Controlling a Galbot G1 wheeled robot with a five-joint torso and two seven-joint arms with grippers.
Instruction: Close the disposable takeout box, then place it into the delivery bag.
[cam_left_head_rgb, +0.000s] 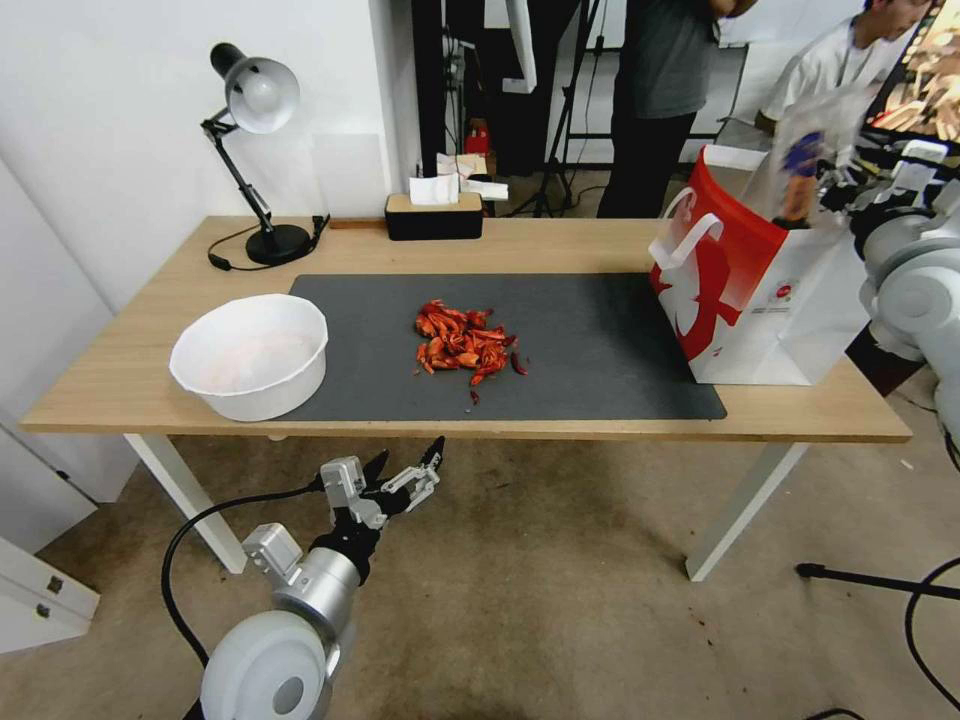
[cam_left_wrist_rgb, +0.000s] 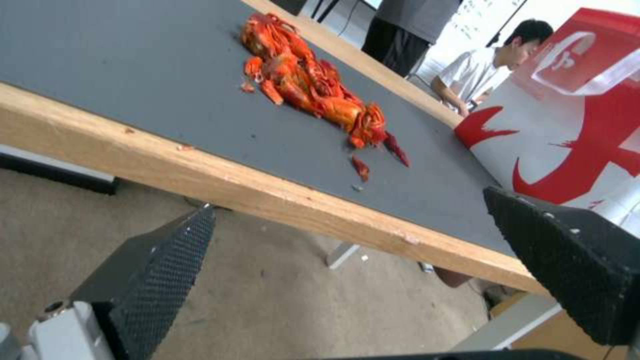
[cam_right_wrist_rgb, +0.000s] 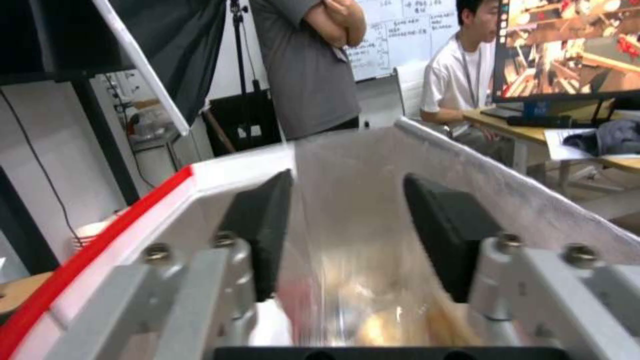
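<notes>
- Head view: The delivery bag (cam_left_head_rgb: 760, 290) stands upright at the right end of the wooden table (cam_left_head_rgb: 130, 370), its base partly on the dark grey mat (cam_left_head_rgb: 600, 340), its red side with the white handle facing the table's middle. Above the bag's open top, the disposable takeout box (cam_left_head_rgb: 805, 150) shows as a blurred clear shape with dark contents at the end of the right arm; the right gripper itself is hard to make out here. A heap of red crayfish (cam_left_head_rgb: 465, 345) lies mid-mat, and a large white bowl (cam_left_head_rgb: 250, 355) sits at the mat's left edge. A black desk lamp (cam_left_head_rgb: 255, 150) and a tissue box (cam_left_head_rgb: 433, 212) stand along the table's far side. The left gripper (cam_left_head_rgb: 408, 465) hangs below the table's near edge, over the floor, fingers spread and empty.
- Left wrist view: The two black textured fingers (cam_left_wrist_rgb: 160, 260) stand wide apart with nothing between them. Beyond them lie the table edge, the mat, the crayfish (cam_left_wrist_rgb: 313, 95) and the bag's red-and-white side (cam_left_wrist_rgb: 567, 150).
- Right wrist view: The right gripper (cam_right_wrist_rgb: 347, 240) points level across the bag's mouth, the silvery lining (cam_right_wrist_rgb: 520, 200) on one side and the red-edged rim on the other. Its black pads (cam_right_wrist_rgb: 453, 235) flank the clear, blurred box (cam_right_wrist_rgb: 360, 280); whether they press on it cannot be told.
</notes>
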